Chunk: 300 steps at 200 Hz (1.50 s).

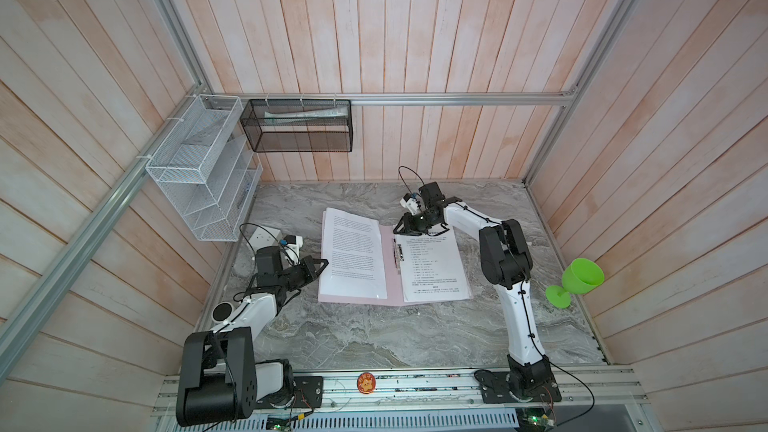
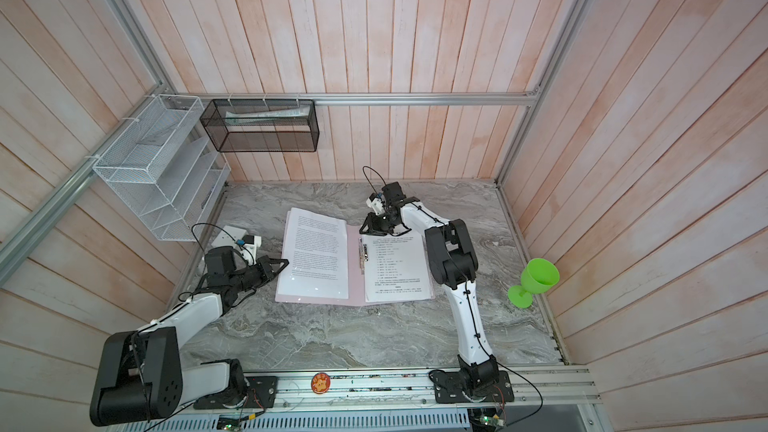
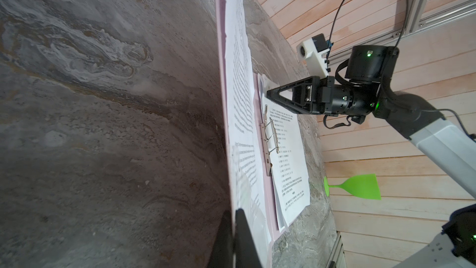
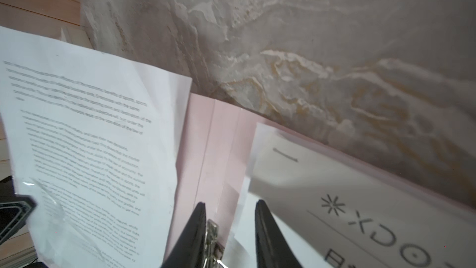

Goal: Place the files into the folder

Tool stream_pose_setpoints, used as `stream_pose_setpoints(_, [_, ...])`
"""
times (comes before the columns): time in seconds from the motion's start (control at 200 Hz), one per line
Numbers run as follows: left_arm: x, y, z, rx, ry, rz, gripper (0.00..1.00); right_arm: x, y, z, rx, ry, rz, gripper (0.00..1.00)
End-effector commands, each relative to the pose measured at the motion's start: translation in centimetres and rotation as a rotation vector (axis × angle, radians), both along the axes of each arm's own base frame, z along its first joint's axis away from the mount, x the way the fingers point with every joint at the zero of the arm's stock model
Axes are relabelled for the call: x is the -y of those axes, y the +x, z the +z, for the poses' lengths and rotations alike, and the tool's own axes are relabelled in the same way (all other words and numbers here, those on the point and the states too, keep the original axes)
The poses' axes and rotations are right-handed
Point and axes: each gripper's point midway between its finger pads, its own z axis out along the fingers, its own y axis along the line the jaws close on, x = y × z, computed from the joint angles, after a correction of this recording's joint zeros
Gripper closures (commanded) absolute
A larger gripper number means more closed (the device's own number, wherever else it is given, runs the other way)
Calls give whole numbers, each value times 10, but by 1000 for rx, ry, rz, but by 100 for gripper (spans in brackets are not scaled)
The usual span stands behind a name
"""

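Close beside the wrist of the left end effector (image 1: 325, 261) we saw a white socket block (image 1: 266, 236). A white wire rack (image 1: 199, 184) and a black mesh basket (image 1: 299, 126) hung on the walls well beyond it. A green goblet (image 1: 579, 280) stood on the marble worktop (image 1: 374, 338), well away from the right end effector (image 4: 230, 204) and out past that arm's elbow. The pink folder (image 1: 390, 272) lay spread open, its left half raised off the worktop, directly between the two end effectors.

One stack of printed sheets (image 1: 353, 255) rested on the folder half nearest the left end effector. A second stack (image 1: 432, 270) lay on the other half, just below the right arm's wrist. The left end effector was fully closed, with its tip at the near edge of the first stack; we could not tell whether it pinched that edge. The right end effector was narrowly parted, with its tips down at the far end of the folder's spine, and it gripped nothing. The silver clip (image 4: 212, 230) sat between its fingers, right against one of them.
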Motion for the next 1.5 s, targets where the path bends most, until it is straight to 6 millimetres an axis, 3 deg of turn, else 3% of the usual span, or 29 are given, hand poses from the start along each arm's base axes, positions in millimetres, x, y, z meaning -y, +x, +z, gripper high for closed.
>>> stream_pose_setpoints(0.0, [-3,6,3,22,19,4,100,3,12,20,69,-18,-28,69])
stream_pose_setpoints(0.16, [-2,7,2,20,16,1,100,-1,13,15,44,-19,-15,69])
stream_pose_setpoints(0.36, [-4,7,3,20,13,5,100,14,21,54,126,7,-99,69])
stream_pose_setpoints(0.43, [-4,7,3,18,12,7,100,35,27,68,164,-30,-179,68])
stream_pose_setpoints(0.535, [-4,7,4,20,10,7,100,82,32,78,212,-153,-311,64])
stream_pose_setpoints(0.69, [-4,7,3,21,5,5,100,153,26,65,197,-311,-442,56])
stream_pose_setpoints(0.875, [-4,7,3,23,4,5,100,194,15,45,149,-334,-494,48])
stream_pose_setpoints(1.1, [-3,7,4,23,2,3,100,198,14,18,102,-317,-502,48])
stream_pose_setpoints(1.496, [-3,7,2,18,-1,0,100,193,27,-2,83,-314,-497,50])
